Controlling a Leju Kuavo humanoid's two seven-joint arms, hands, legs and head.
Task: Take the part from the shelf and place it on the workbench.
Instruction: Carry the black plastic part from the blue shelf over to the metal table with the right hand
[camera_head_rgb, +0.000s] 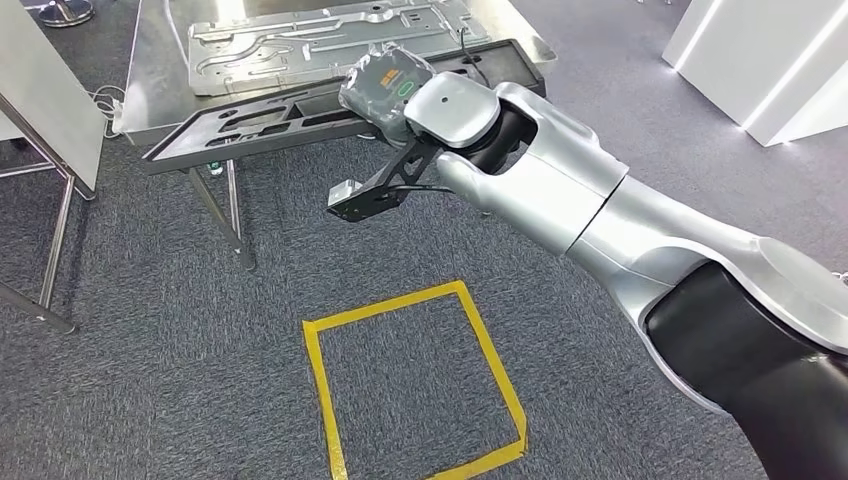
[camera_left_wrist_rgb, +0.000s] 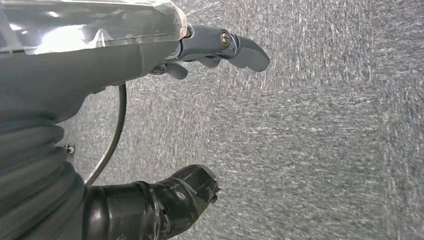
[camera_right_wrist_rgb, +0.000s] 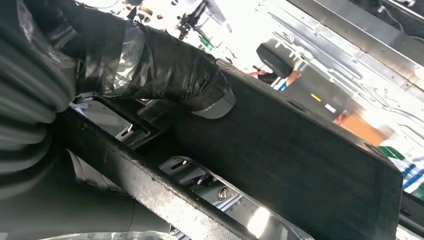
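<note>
So the robot's right arm is stretched out toward the workbench (camera_head_rgb: 150, 60), and its right hand (camera_head_rgb: 385, 90) has hold of the part (camera_head_rgb: 250, 125), a long flat black panel with cutouts in it. In the head view the panel lies along the front edge of the bench, with one end just short of the bench's left corner and the other end running to the right behind the hand. I can't tell for sure whether it's fully resting on the bench or still carried by the hand. Up close from the right wrist, the taped-up thumb (camera_right_wrist_rgb: 165, 75) is pressed flat against the black face of the panel, with the rest of the hand wrapped under its edge. Behind the part on the bench sits a shiny stamped metal sheet (camera_head_rgb: 330, 40), lying flat. The left hand (camera_left_wrist_rgb: 150, 125) is hanging over grey carpet (camera_left_wrist_rgb: 325, 150), holding nothing, fingers (camera_left_wrist_rgb: 235, 47) and thumb well apart. On the floor in front of the bench there's a yellow tape square (camera_head_rgb: 415, 385), and off to the left a white board on a metal frame (camera_head_rgb: 50, 90).
</note>
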